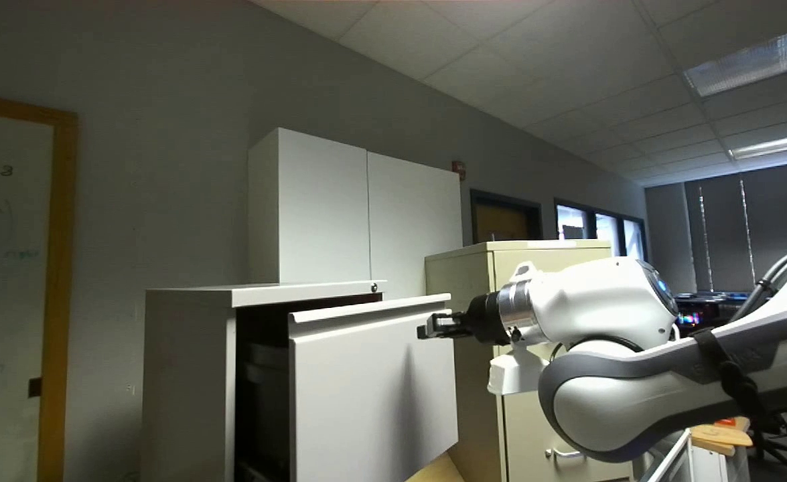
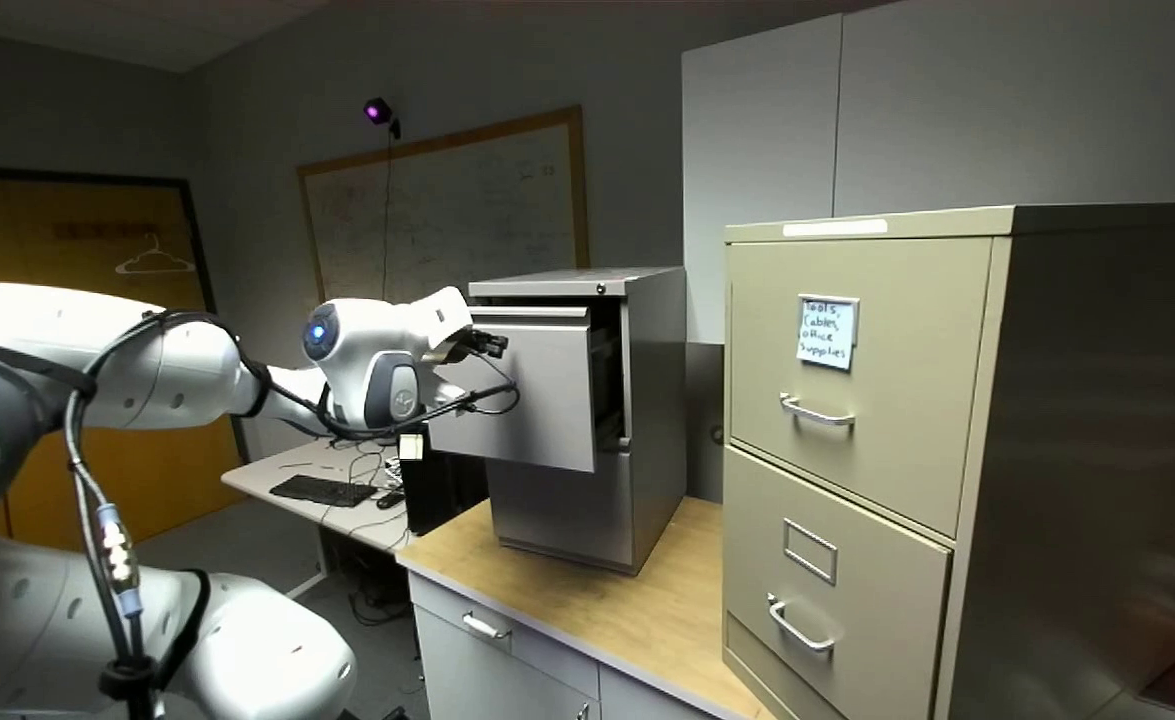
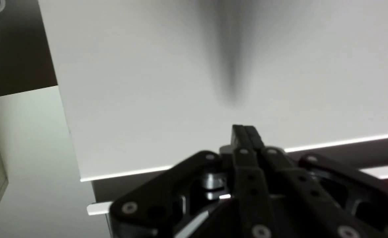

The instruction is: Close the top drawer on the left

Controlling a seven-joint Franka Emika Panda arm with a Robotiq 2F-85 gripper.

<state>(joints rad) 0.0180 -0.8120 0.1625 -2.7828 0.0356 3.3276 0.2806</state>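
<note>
The top drawer, with a plain white flat front, shows in both exterior views point(image 1: 366, 395) point(image 2: 537, 400). It stands partly pulled out of the low white cabinet point(image 1: 185, 375) point(image 2: 657, 420), with a dark gap behind its front. In the wrist view, the drawer front point(image 3: 147, 82) fills most of the picture, with its bright top edge low in the frame. My gripper point(image 1: 425, 331) point(image 2: 500, 346) point(image 3: 243, 127) is shut and empty, its fingertips together. It points at the upper part of the drawer front. I cannot tell whether the tips touch it.
A beige filing cabinet point(image 1: 460, 321) point(image 2: 867, 330) with handles stands beside the white cabinet. A white cupboard point(image 1: 326, 207) point(image 2: 762, 180) rises behind. The white cabinet stands on a wooden counter point(image 2: 547, 540). A desk point(image 2: 277, 475) with a keyboard point(image 2: 322, 490) lies beyond.
</note>
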